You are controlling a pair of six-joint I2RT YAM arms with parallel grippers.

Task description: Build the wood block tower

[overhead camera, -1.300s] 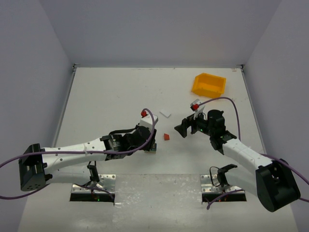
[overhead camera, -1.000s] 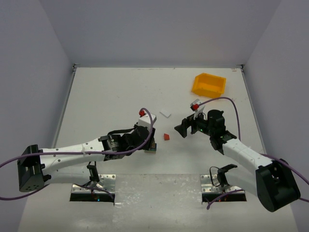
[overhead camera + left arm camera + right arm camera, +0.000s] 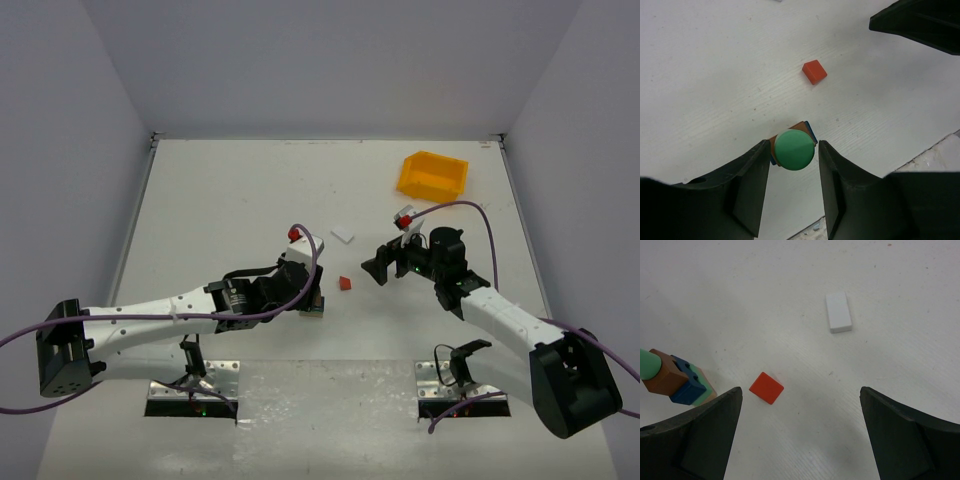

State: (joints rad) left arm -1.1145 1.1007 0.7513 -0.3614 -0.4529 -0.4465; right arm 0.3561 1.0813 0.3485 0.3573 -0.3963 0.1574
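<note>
Green cylinder (image 3: 795, 152) caps the wood block tower (image 3: 680, 381), standing on a brown piece (image 3: 664, 376), then a blue piece (image 3: 687, 386), then a pale green piece, then a tan base. The tower stands on the counter (image 3: 715, 75) at its near middle, directly under the left arm's wrist.

Left pincer (image 3: 793, 144): fingers parted and straddling the cylinder, with a thin gap showing on each side, so it grips nothing.

Judgement: the cylinder is seated, and the step in hand is clearing the left pincer off the stack.
- Best done by a straight vertical lift, with the fingers kept apart.
- Any sideways drift would catch the cylinder, which has little clearance on either side.
- The stack is narrow and tall, and would likely topple from a light nudge.

Red block (image 3: 814, 71): lies loose on the counter just beyond the tower, flat and clear of both arms. It is probably the next piece.

Right pincer (image 3: 800, 390): spread wide and empty, hovering past the red block and facing it and the tower. It is well placed for that pickup, but its approach line points toward the tower, so it should come down from above and not sweep in.

White block (image 3: 838, 311): lies flat further out, apart from everything.

Yellow bin (image 3: 432, 175): sits far right near the back, out of the way.
</note>
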